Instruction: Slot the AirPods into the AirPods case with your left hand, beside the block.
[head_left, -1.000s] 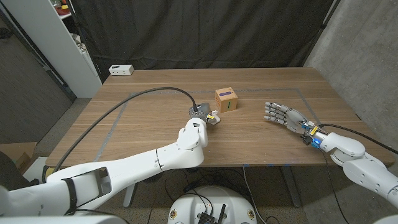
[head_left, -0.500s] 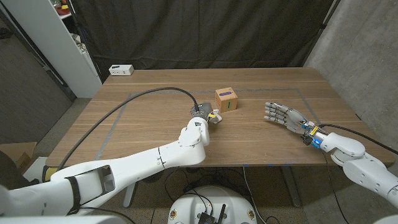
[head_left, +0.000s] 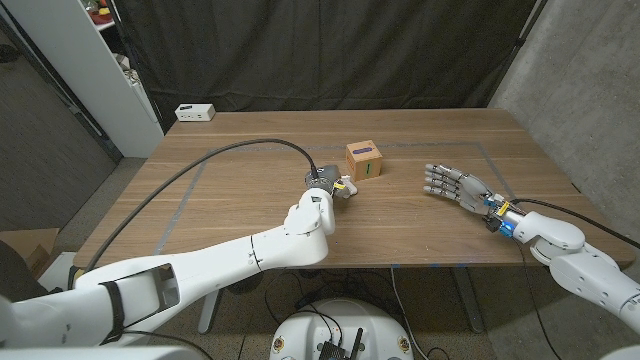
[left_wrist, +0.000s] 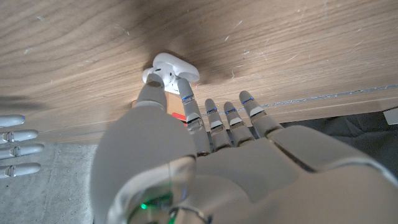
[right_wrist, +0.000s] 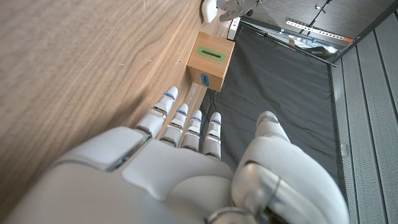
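Note:
The wooden block (head_left: 363, 161) with a purple slot on top stands mid-table; in the right wrist view the block (right_wrist: 210, 59) shows a green slot. My left hand (head_left: 325, 190) sits just left of it, above the white AirPods case (left_wrist: 174, 66). Its thumb and forefinger tips (left_wrist: 182, 87) hold the open case between them, and the other fingers are stretched out. The case (right_wrist: 209, 7) is held just over the table beside the block. My right hand (head_left: 458, 186) is right of the block, holding nothing, with its fingers spread toward it.
A thick black cable (head_left: 230, 152) arcs over the table's left half to my left wrist. A small white box (head_left: 195, 112) sits at the back left corner. Faint tape lines (head_left: 180, 205) mark a rectangle on the wood. A white shelf (head_left: 105, 70) stands at the left.

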